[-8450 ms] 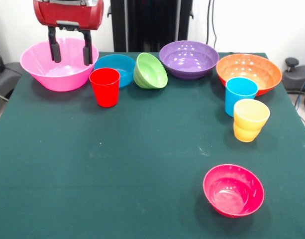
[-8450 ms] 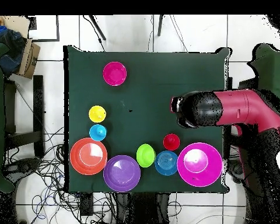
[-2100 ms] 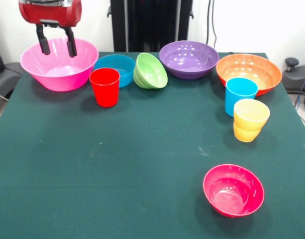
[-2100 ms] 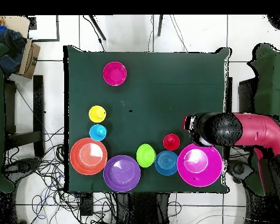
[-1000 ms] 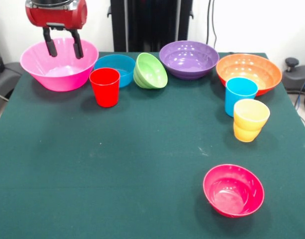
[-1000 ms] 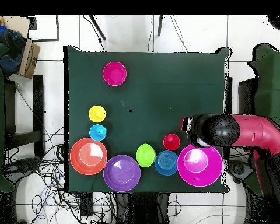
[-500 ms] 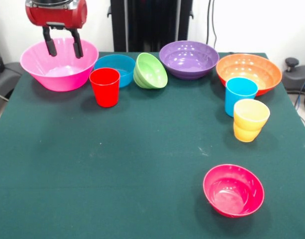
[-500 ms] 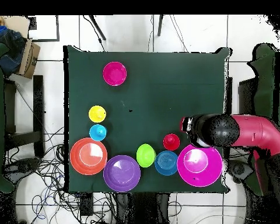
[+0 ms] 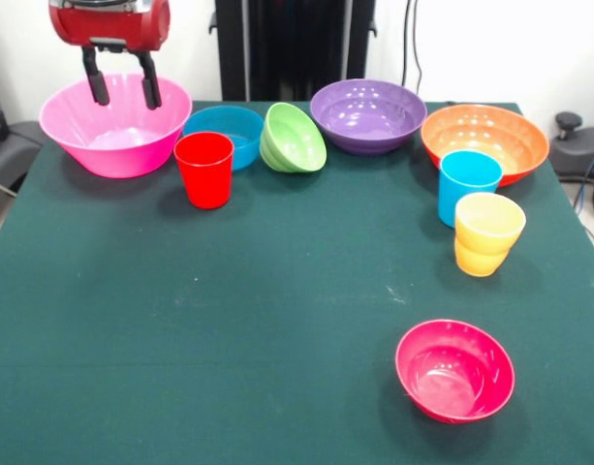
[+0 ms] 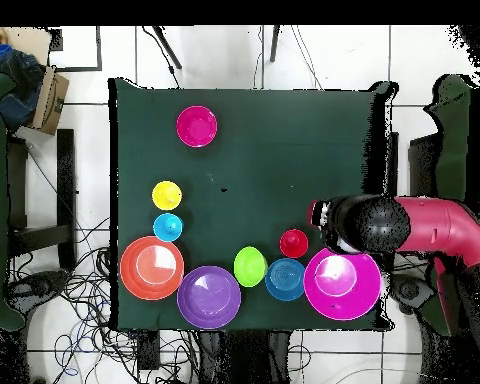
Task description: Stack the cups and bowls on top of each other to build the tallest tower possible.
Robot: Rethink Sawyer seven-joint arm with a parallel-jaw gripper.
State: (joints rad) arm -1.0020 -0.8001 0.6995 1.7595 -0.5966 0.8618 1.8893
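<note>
The hand hangs above the large pink bowl, its two dark fingers parted and empty, their tips well above the bowl's rim and clear of it as far as the front view shows; the coming move turns on that one relation, since the bowl sits directly beneath the hand and a straight descent would bring a finger to either side of the thin wall near its front edge, or so I judge; nothing is stacked yet, so this wide bowl looks the likely base. Taking the pink bowl as the landmark in the front view: the red cup stands upright just beside it, toward the camera and to the right; the small blue bowl lies just to its right, with the green bowl beyond that, tipped on its side with the mouth turned away from the blue one; the purple bowl and the orange bowl stand farther right along the same back row; the sky-blue cup and the yellow waisted cup are well apart from it, at the right side of the bench; the crimson-pink bowl is farthest, alone near the front. All are smooth, glossy plastic, round with flaring thin walls, which should nest easily but slip under a loose pinch; the bench wears matt dark green cloth.
</note>
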